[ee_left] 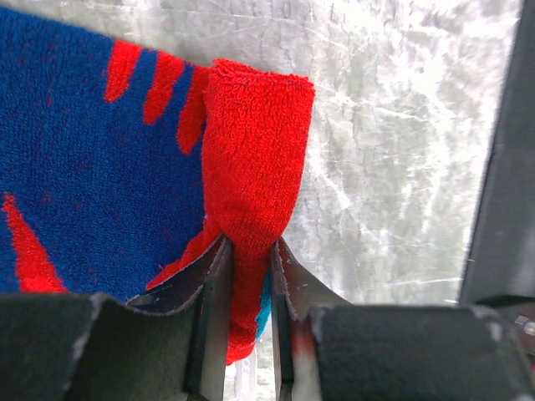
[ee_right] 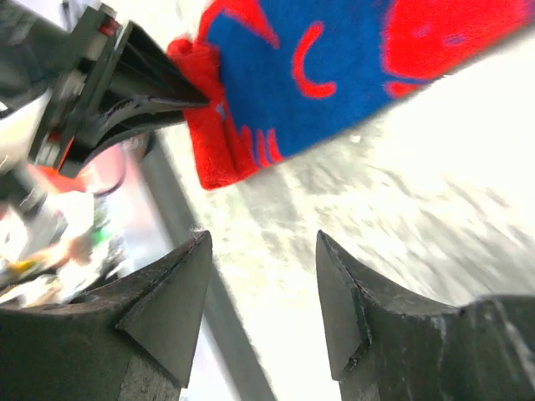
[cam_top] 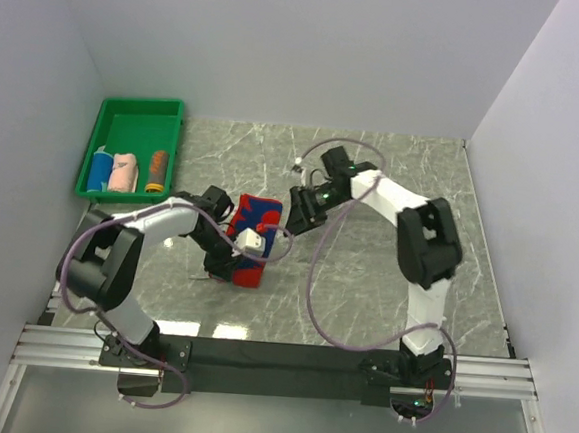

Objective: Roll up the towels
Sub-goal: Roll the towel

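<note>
**Left claw bites the red edge, right claw hangs wide**

Eyes on the left claw point(ee_left: 248, 251): its two fingers are pressed in on a doubled-over strip of red terry, the bunched edge of the red-and-blue towel point(cam_top: 261, 214). From the left wrist view you can see that fold standing up like a soft ridge between the fingers. The flat blue part with its red streaks spreads away to the left of it. To the right of the fold there is only bare marbled counter point(cam_top: 393, 175).

Now over to the right claw point(ee_right: 263, 251), and it is spread, fingers well apart with nothing between them! It hovers above the counter just beside the towel's far right corner, not touching the cloth. Its wrist camera looks back across the blue field to the red edge where the other claw is clamped.

From above, the towel lies a little left of the counter's middle. The left arm reaches in over its near end and the right arm bends in from the far side.

Way off in the far left corner sits the green tray point(cam_top: 138, 105), well apart from all this. Three rolls lie side by side in it: the blue towel point(cam_top: 100, 169) on the left, the pale pink towel point(cam_top: 123, 172) touching it, and the orange towel point(cam_top: 157, 171) a bit to the right.
</note>
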{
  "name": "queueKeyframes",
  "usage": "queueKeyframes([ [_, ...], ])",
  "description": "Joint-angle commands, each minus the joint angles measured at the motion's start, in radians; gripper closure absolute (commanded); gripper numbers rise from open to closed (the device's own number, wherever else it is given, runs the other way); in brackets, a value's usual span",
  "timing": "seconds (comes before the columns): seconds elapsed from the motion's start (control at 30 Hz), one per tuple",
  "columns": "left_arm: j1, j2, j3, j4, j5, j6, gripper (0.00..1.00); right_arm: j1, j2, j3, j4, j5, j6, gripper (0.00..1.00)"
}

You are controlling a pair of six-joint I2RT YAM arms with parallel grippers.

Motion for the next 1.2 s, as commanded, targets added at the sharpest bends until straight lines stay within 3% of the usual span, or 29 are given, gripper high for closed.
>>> queueKeyframes([
  [0.0, 0.037, 0.136, -0.006, -0.174, -0.058, 0.035, 0.99, -0.023, -0.147, -0.101, 0.186, 0.165, 0.039, 0.39],
  [0.2, 0.092, 0.244, 0.111, -0.237, -0.011, 0.058, 0.99, -0.073, -0.267, -0.236, 0.228, 0.317, 0.039, 0.39],
  [0.37, 0.133, 0.391, 0.23, -0.323, 0.023, 0.084, 0.99, -0.066, -0.434, -0.345, 0.279, 0.311, -0.001, 0.41],
  [0.47, 0.146, 0.538, 0.325, -0.375, 0.016, 0.075, 0.99, -0.003, -0.456, -0.345, 0.225, 0.357, -0.122, 0.48],
  [0.7, 0.164, 0.677, 0.48, -0.449, 0.019, 0.008, 0.99, 0.185, -0.56, -0.387, 0.185, 0.466, -0.312, 0.54],
  [0.93, 0.184, 0.75, 0.557, -0.489, 0.046, -0.039, 0.99, 0.454, -0.488, -0.351, 0.295, 0.688, -0.331, 0.39],
  [0.97, 0.187, 0.756, 0.566, -0.493, 0.049, -0.045, 0.99, 0.477, -0.468, -0.338, 0.3, 0.706, -0.332, 0.19],
  [1.17, 0.207, 0.779, 0.591, -0.507, 0.071, -0.045, 0.99, 0.633, -0.321, -0.27, 0.4, 0.848, -0.351, 0.22],
])
